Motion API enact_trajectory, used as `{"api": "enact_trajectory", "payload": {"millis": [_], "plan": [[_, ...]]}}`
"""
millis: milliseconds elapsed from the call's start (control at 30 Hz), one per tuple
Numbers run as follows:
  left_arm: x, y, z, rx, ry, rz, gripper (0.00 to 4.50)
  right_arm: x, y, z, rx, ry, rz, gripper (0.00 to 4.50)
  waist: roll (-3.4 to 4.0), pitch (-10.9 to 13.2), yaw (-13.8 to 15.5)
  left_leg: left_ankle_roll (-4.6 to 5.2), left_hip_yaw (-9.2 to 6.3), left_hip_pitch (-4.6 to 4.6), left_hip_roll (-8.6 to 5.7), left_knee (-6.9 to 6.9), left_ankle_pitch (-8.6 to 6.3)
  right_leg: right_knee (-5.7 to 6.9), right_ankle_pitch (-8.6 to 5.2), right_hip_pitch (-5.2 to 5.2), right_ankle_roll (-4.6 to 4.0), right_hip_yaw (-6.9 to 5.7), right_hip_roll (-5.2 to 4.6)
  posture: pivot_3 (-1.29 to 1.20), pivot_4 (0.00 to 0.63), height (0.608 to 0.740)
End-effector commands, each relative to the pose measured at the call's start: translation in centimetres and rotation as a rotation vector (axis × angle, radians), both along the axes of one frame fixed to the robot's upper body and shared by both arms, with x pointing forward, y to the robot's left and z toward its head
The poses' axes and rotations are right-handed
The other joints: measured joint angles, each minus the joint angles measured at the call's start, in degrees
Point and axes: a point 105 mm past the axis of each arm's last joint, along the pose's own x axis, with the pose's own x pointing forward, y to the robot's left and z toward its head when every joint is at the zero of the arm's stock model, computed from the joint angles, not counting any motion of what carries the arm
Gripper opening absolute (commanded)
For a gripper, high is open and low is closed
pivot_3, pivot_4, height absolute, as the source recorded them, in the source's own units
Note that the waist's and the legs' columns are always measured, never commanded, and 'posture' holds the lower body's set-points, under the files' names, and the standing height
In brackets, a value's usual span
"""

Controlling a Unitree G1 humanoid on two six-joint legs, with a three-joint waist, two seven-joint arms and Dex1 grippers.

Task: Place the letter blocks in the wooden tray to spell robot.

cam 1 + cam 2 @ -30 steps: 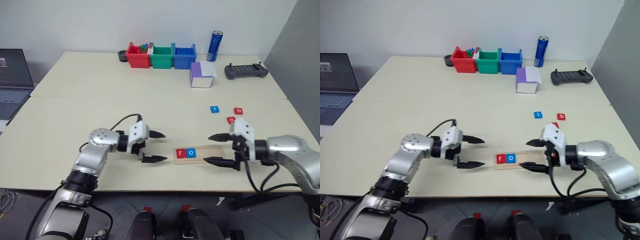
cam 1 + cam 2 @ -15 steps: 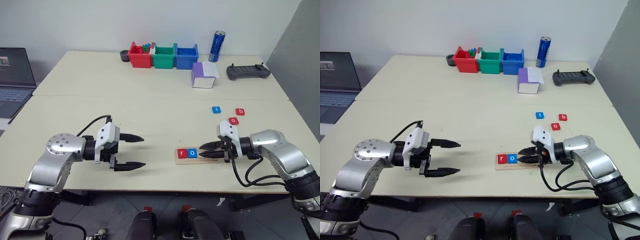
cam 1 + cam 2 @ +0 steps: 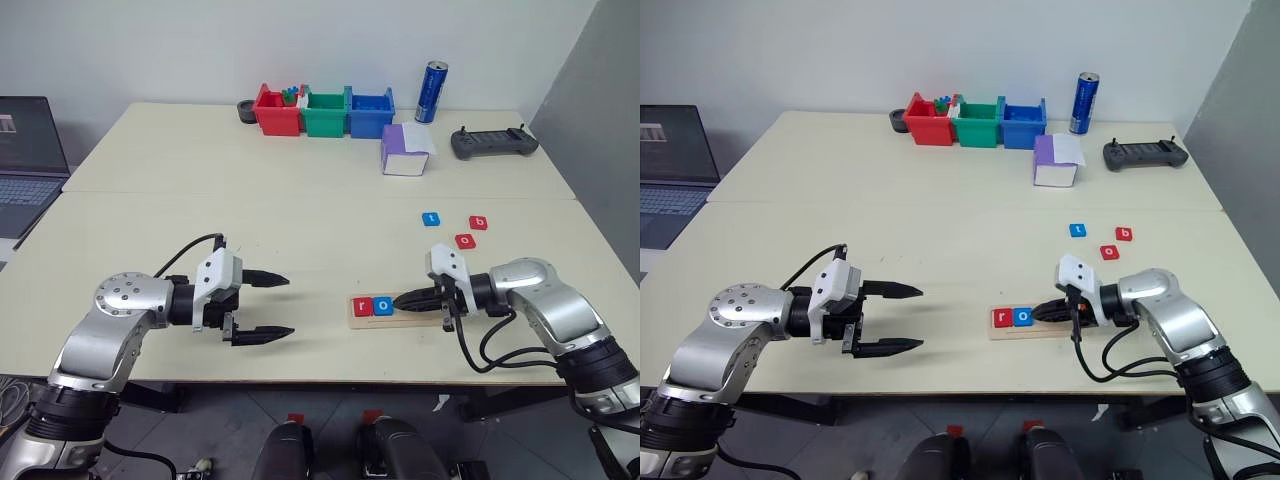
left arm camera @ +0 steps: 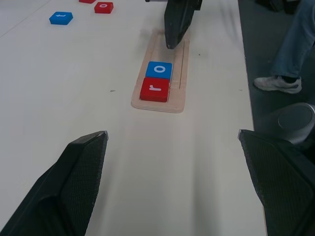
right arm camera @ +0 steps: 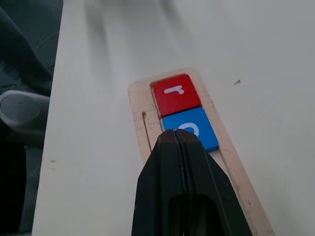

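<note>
Wooden tray [image 3: 400,309] is laid on the table [image 3: 300,200] with its long axis in line with the right tool [image 3: 404,299], which is pinched shut, empty, tip at the blue o block [image 3: 383,306]; red r block [image 3: 362,307] just beyond. Loose t [image 3: 431,218], b [image 3: 478,222], o [image 3: 465,241] lie behind it, nearer this arm. Left tool [image 3: 277,306] is spread wide, well apart

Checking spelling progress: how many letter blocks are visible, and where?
5. Red r and blue o sit in the wooden tray; blue t, red b and red o lie loose on the table beyond it.
</note>
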Motion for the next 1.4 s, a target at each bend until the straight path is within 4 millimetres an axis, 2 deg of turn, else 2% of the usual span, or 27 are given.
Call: {"api": "enact_trajectory", "payload": {"millis": [33,200,400,633,767,900,967,1200,1267,1400], "plan": [[0.2,-0.4,0.8,-0.011,-0.038,-0.013,4.50,2.5,-1.1,3.1,0.059,-0.103,-0.135,0.61,0.00,0.0,0.0,0.00,0.00,0.00,0.00,0.00,0.00,0.01,0.00,0.00,0.00,0.01,0.00,0.00,0.150,0.740],[0.4,-0.5,0.9,-0.014,-0.042,-0.017,4.50,5.1,-3.0,3.7,0.093,-0.125,-0.298,2.37,0.00,0.0,0.0,0.00,0.00,0.00,-0.01,0.00,0.00,0.01,0.00,0.01,-0.01,0.00,0.00,0.00,0.150,0.740],[0.5,-0.5,1.0,-0.017,-0.048,-0.015,4.50,6.1,-5.1,4.3,0.104,-0.127,-0.375,4.48,0.00,0.0,-0.1,0.00,0.07,0.00,-0.01,-0.01,0.00,0.01,0.00,-0.01,-0.02,0.06,0.00,0.00,0.150,0.740],[0.6,-0.5,1.0,-0.028,-0.068,-0.005,4.50,7.0,-6.2,4.9,0.123,-0.156,-0.446,4.48,0.01,0.0,-0.1,0.00,0.08,0.01,0.00,-0.02,0.00,0.02,0.00,-0.01,-0.02,0.06,0.00,0.00,0.150,0.740],[0.7,-1.0,0.8,-0.092,-0.101,-0.012,4.50,8.7,-7.9,4.9,0.077,-0.237,-0.571,4.48,0.01,0.0,-0.1,0.00,0.10,0.01,-0.02,-0.01,0.00,0.02,0.00,-0.01,-0.02,0.08,-0.01,0.00,0.150,0.740],[0.9,-1.9,0.7,-0.150,-0.100,-0.030,4.50,9.3,-9.2,4.8,0.067,-0.256,-0.639,4.48,0.02,0.0,-0.1,0.00,0.13,0.01,0.00,-0.03,0.00,0.02,0.00,-0.03,-0.02,0.09,0.00,0.00,0.150,0.740],[1.3,-2.0,0.4,-0.166,-0.097,-0.014,4.50,9.6,-10.2,4.5,0.046,-0.242,-0.705,4.48,0.02,0.0,-0.1,0.00,0.13,0.02,-0.01,-0.04,0.00,0.02,0.00,-0.02,-0.02,0.10,0.00,0.00,0.150,0.740],[1.6,-2.2,-1.0,-0.165,-0.127,-0.028,4.50,10.0,-11.1,2.6,-0.054,-0.196,-0.808,4.48,0.03,0.0,-0.2,0.00,0.16,0.02,0.00,-0.03,0.00,0.04,0.00,-0.02,-0.02,0.12,0.00,0.00,0.150,0.740],[1.7,-2.2,-1.3,-0.156,-0.135,-0.034,4.50,10.2,-11.9,2.3,-0.075,-0.202,-0.865,4.48,0.03,0.0,-0.2,0.00,0.16,0.02,0.00,-0.03,0.00,0.04,0.00,-0.02,-0.02,0.12,0.00,0.00,0.150,0.740],[1.8,-1.9,-1.5,-0.146,-0.138,-0.035,4.50,10.6,-13.0,3.0,-0.013,-0.202,-0.985,4.48,0.03,0.0,-0.2,0.00,0.16,0.02,0.00,-0.04,0.00,0.04,0.00,-0.03,-0.02,0.12,0.00,0.00,0.150,0.740]]}}
